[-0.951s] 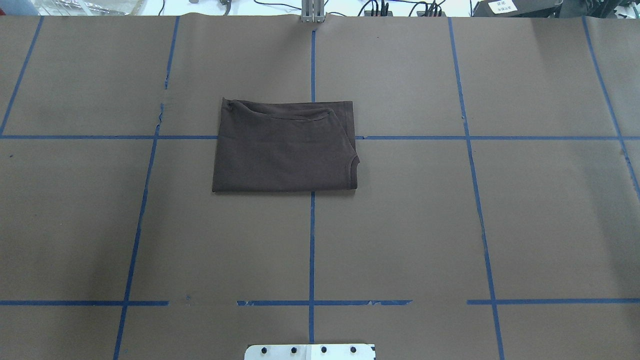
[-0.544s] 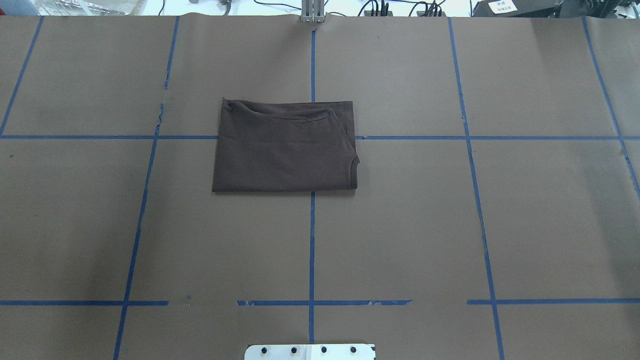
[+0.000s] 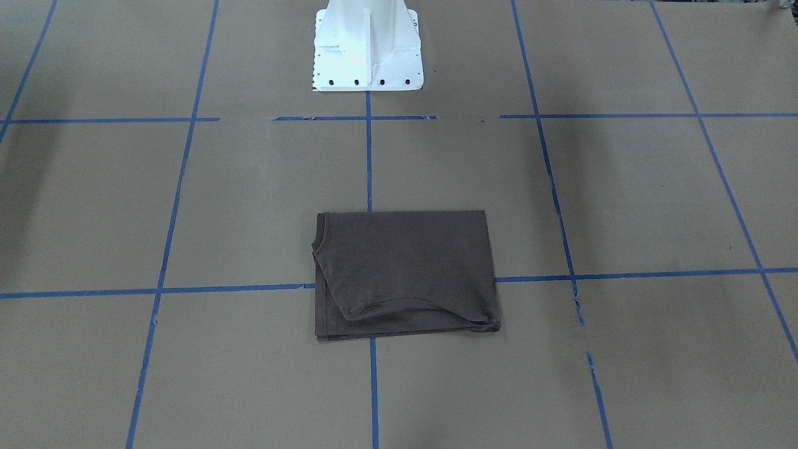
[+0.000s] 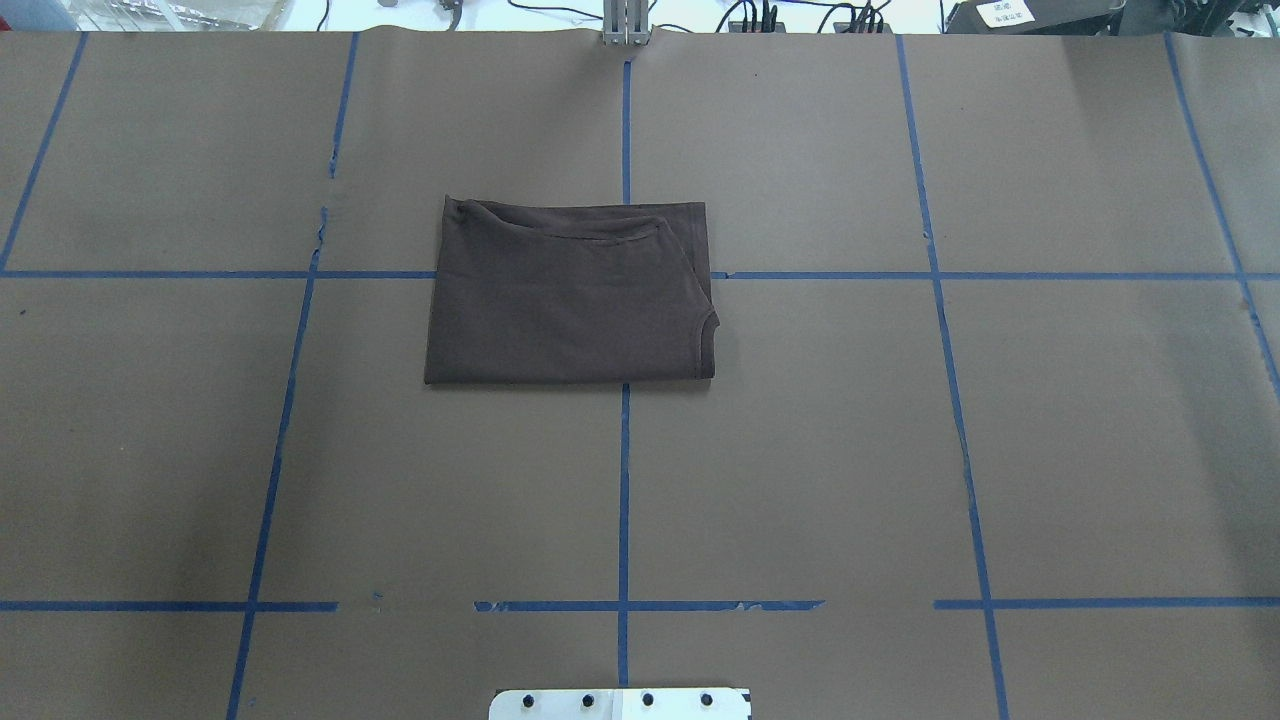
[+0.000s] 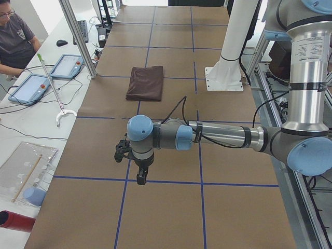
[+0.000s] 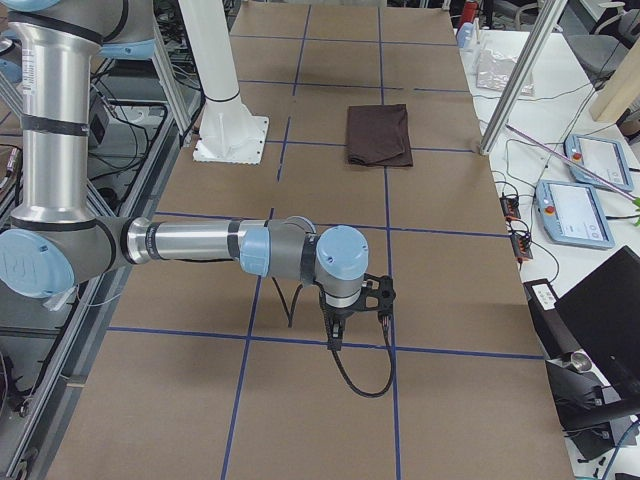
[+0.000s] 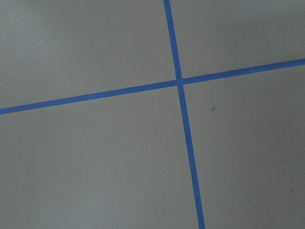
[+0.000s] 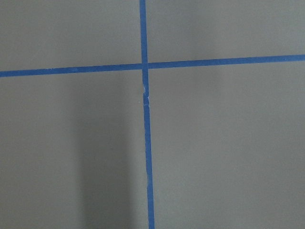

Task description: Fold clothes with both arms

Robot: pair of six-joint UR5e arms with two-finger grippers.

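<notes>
At the left end of the brown worktop (image 4: 900,450), left arm (image 5: 207,136) stretched out low and level, wrist bent straight down near a crossing of blue tape lines (image 7: 180,82), touching nothing. Jaws there pointing down, dark and caught only in the side view: cannot tell whether wide or narrow. Under its wrist camera, bare worktop and the tape cross. Toward the middle, lying flat, T-shirt (image 4: 565,300), dark brown, folded into a neat rectangle, closer to the far edge than to the robot's edge and well apart from both arms. Covers the crossing of the centre tape line with a cross line, with more cloth left of the centre line than right of it. Curved stitched edge running along its far side, then down to a small notch on its right side. White pedestal (image 3: 366,47) bolted at the middle of the robot's edge, apart from the shirt. At the right end, right arm (image 6: 200,243) in much the same pose: forearm level above the worktop, wrist turned down, in contact with nothing. Jaws again small, dark and shown only from the side, so cannot tell wide from narrow. Beneath its wrist camera, another tape cross.
</notes>
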